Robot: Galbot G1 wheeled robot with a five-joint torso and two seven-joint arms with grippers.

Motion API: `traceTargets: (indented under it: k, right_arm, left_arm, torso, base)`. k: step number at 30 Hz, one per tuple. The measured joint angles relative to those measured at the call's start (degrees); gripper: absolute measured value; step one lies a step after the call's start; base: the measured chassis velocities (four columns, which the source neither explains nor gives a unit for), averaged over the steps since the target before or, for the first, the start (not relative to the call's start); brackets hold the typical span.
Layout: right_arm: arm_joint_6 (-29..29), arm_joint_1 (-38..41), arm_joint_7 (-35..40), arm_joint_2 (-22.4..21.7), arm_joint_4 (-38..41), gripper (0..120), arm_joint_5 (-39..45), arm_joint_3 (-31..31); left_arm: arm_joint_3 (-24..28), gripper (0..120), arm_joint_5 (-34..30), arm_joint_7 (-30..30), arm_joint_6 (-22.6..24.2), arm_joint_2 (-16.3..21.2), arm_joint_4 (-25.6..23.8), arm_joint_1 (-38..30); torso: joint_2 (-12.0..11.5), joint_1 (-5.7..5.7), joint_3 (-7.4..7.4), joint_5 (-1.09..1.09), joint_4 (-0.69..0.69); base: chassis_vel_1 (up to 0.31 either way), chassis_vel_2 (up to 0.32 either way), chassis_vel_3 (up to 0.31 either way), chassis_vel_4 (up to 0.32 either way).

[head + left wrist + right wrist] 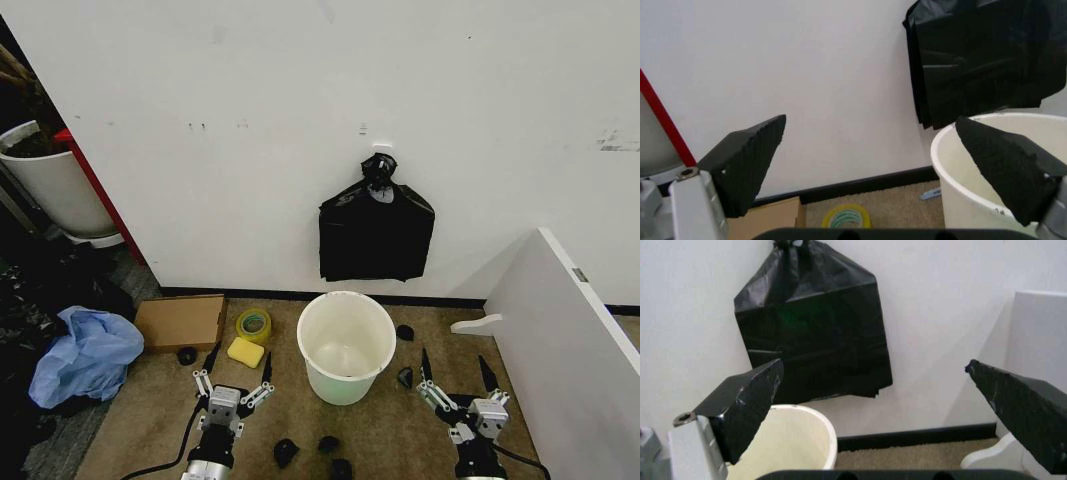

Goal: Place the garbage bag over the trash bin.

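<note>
Bin (pixel 346 345) bare; both grippers open, raised.

White trash bin (pixel 346 347) on carpet below hanging black bag bundle (pixel 376 235). Left gripper (pixel 238 363) and right gripper (pixel 456 372) flanking it, fingers spread.

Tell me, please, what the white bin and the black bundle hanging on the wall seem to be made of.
The trash bin looks like smooth, hard white plastic: even walls, a rolled rim and a soft sheen inside. The black bag bundle seems to be thin plastic film, slightly glossy: it wrinkles, folds flat and gathers into a knot at the top.
</note>
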Motion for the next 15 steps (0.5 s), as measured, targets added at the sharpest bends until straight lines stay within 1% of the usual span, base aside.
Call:
traceTargets:
  k: [7, 15]
  right_arm:
    - [-3.2, 1.6, 0.0, -0.7, 0.0, 100, 2.1, -0.7]
    - [-4.9, 2.8, 0.0, -1.0, -1.1, 100, 3.2, -1.3]
  left_arm:
    - [-0.3, 100, 0.0, 0.0, -0.3, 0.3, 0.0, 0.2]
    - [-0.2, 100, -0.1, 0.0, -0.5, 0.8, 0.9, -0.1]
  torso:
    - [0.0, 0.0, 0.0, 0.0, 0.0]
    - [0.0, 0.0, 0.0, -0.01, 0.0]
  base:
    - [0.0, 0.0, 0.0, 0.0]
    - [0.0, 0.0, 0.0, 0.0]
